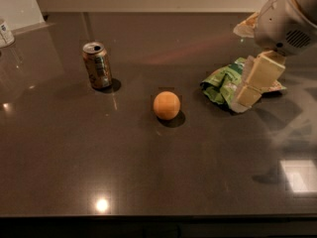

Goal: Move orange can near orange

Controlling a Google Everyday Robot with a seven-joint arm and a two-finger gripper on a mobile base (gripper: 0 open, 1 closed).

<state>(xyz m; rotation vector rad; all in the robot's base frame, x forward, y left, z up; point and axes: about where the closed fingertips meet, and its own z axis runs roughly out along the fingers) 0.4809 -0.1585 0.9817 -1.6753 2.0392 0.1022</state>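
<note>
The orange can [97, 65] stands upright on the dark table [148, 172] at the back left, its silver top showing. The orange [166, 105] sits near the table's middle, to the right of the can and closer to me, a clear gap between them. My gripper [246, 97], cream-coloured under a white arm housing, hangs at the right, in front of the green snack bag, well to the right of the orange and far from the can. It holds nothing that I can see.
A green snack bag [223, 81] lies at the right, partly behind the gripper. A white container with blue marks [5, 32] stands at the far left edge.
</note>
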